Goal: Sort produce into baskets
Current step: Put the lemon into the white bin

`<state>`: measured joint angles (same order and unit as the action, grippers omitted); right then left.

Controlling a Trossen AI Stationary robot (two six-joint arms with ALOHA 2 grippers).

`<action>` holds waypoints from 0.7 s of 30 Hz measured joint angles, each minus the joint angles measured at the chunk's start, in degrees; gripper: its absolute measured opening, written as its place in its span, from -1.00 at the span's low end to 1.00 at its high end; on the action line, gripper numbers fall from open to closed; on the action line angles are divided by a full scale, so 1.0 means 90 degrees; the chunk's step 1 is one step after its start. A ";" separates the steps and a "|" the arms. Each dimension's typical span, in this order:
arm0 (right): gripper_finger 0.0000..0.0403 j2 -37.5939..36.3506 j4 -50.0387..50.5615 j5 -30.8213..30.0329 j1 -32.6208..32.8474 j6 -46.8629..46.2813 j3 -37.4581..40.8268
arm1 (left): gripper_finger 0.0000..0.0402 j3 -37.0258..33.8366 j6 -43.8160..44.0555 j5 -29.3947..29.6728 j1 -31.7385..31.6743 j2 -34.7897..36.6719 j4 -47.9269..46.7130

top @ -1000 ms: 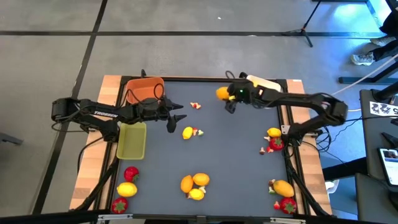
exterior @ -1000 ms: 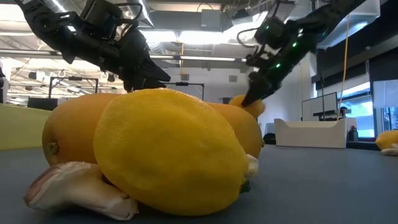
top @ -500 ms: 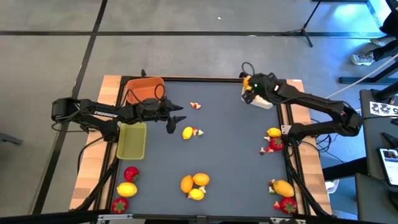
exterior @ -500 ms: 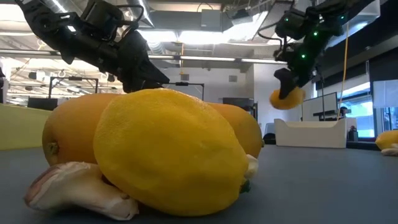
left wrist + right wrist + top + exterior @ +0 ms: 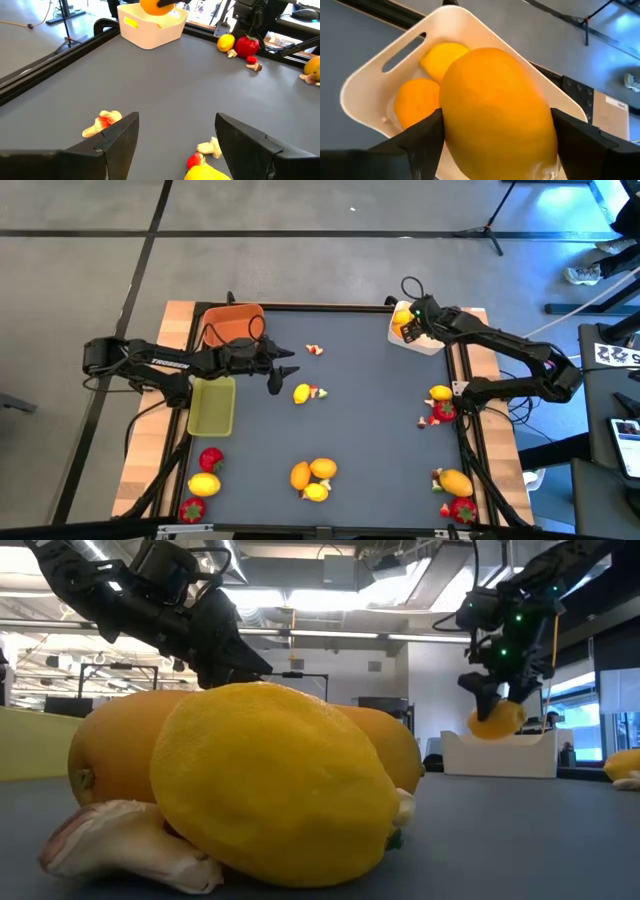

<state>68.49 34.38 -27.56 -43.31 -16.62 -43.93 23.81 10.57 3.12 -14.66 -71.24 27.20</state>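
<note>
While fingers point(image 5: 422, 140) clamp orange citrus point(image 5: 497, 107) (over white bin point(image 5: 370, 85))

High view straight down on the whole table point(image 5: 360, 430) and both arms, low view at tabletop level, a lemon point(image 5: 275, 785) close before the lens, wrist views looking past their own fingers, all four sharing the white basket point(image 5: 418, 340)

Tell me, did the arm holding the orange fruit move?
Yes. The right gripper, shut on the orange fruit, went from over the grey mat sideways to above the white basket at the table's far right corner.
</note>
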 joint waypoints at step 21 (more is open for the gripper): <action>0.55 0.1213 0.0374 -0.0501 -0.0368 -0.0493 0.0113 | 0.28 0.0000 -0.0004 0.0014 0.0000 0.0000 -0.0002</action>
<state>79.41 37.75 -32.07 -46.63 -21.06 -42.92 23.81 10.53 3.25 -14.66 -71.24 27.18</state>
